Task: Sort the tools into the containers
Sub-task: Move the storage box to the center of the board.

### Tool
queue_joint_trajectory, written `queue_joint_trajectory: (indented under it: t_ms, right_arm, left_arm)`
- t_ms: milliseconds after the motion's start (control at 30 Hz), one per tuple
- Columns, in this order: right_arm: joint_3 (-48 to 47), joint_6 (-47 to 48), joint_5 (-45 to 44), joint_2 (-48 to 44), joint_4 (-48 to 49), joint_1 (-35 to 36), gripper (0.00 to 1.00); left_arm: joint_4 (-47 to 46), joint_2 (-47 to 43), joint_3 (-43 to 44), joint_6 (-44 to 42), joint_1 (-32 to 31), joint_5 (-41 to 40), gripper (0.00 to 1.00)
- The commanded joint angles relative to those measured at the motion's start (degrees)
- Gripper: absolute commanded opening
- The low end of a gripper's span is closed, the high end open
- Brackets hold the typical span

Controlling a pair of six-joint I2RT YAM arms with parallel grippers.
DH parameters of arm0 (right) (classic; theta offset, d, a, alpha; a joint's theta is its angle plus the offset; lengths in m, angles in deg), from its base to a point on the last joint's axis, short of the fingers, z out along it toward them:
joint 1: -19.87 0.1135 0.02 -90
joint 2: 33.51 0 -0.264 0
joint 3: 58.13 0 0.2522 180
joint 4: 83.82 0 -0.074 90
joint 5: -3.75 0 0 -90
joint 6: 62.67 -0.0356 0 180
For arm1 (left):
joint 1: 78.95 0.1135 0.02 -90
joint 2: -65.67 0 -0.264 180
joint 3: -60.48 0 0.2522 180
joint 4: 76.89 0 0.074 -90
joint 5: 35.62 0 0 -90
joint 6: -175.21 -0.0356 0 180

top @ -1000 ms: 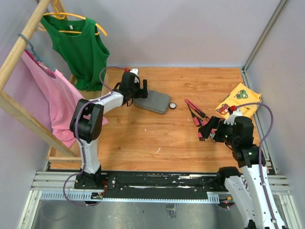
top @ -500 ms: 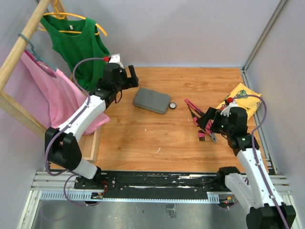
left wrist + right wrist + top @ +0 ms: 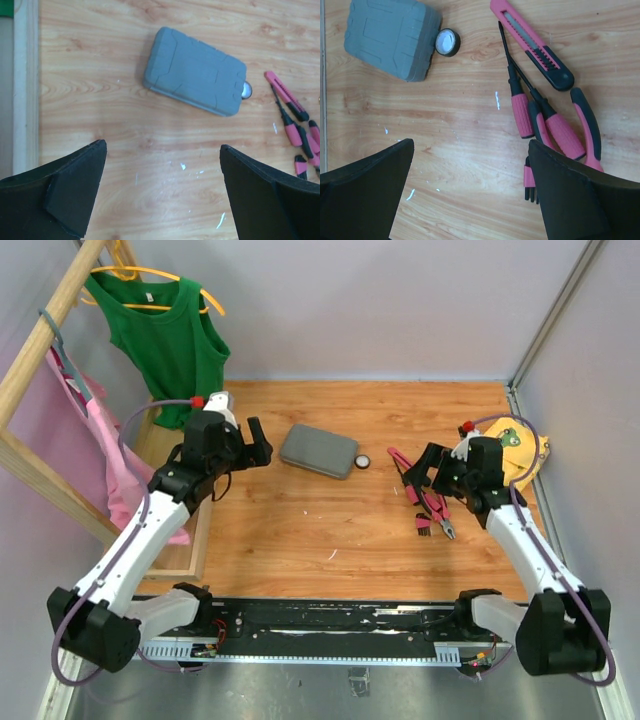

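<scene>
Case (image 3: 195, 70) — grey, grooved, round-cornered — lies shut; left gripper (image 3: 162, 145) and right gripper (image 3: 471, 144) gape wide.

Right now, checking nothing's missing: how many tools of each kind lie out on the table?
Cutter: 1
Screwdrivers: 2
Pliers: 1
Disc: 1
Bit set: 1
Total: 6

No text, brand, number or sign can be read on the grey case (image 3: 318, 451), tools (image 3: 522, 117) or yellow cloth (image 3: 526, 448).
</scene>
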Motion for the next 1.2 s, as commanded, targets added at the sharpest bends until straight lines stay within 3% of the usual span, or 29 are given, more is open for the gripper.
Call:
queue_joint_trajectory:
  t_ms: [0, 400, 667, 900, 1167]
  right_arm:
    - [-5.9, 2.6, 1.6, 6.0, 3.7, 0.7, 0.99]
    - [-22.2, 7.1, -0.2, 27.7, 7.0, 10.7, 0.99]
    - [-39.7, 9.4, -0.7, 43.1, 0.1, 14.0, 0.99]
    - [-49.5, 8.4, -3.1, 51.2, -1.3, 14.8, 0.99]
    - [-59.1, 8.9, 4.6, 61.1, -0.2, 15.2, 0.99]
  left_arm:
    - [5.0, -5.7, -2.9, -2.5, 0.1, -1.6, 0.99]
    - [4.9, -10.6, -9.9, -5.9, 0.2, -1.4, 0.99]
    - [4.0, -11.4, -11.1, -5.9, 0.1, -3.0, 0.99]
    - [3.9, -11.5, -11.3, -6.0, 0.1, -3.1, 0.99]
    - [3.7, -11.0, -11.4, -6.3, 0.1, -2.5, 0.99]
